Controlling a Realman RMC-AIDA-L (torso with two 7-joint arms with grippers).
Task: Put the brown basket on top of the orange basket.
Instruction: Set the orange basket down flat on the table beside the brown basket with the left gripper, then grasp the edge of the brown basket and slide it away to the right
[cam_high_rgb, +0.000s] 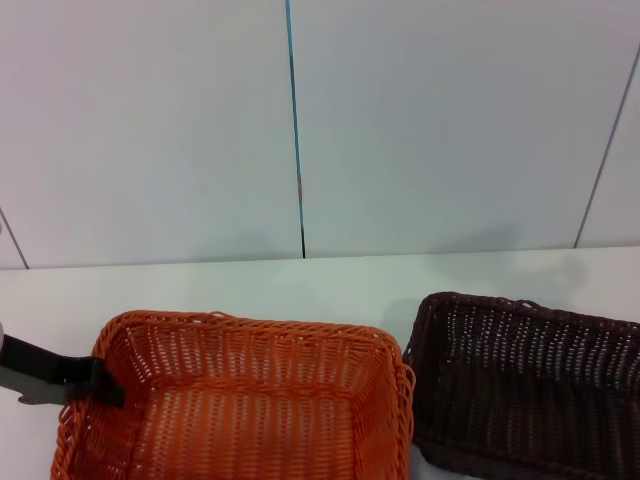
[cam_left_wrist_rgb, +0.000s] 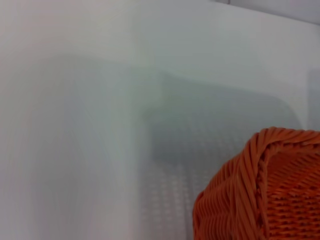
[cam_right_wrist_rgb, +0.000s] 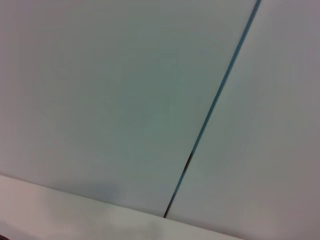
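head view has the bright orange rectangular woven basket (cam_high_rgb: 240, 400) sitting on the white table (cam_high_rgb: 300, 280), with the dark brown rectangular woven basket (cam_high_rgb: 525, 385) just beside it on the right, not stacked. the left gripper (cam_high_rgb: 95, 380) is at the orange one's left rim (can't tell if its jaws are open or closed).

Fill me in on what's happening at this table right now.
Two woven baskets sit side by side on a white table: the orange basket on the robot's left, the brown basket on its right, close together at the near corners. The left gripper is at the orange basket's left rim, seemingly gripping the edge. The right gripper is not in view; its wrist camera shows the wall and a strip of the table. The brown basket is untouched and not yet stacked on the orange one.
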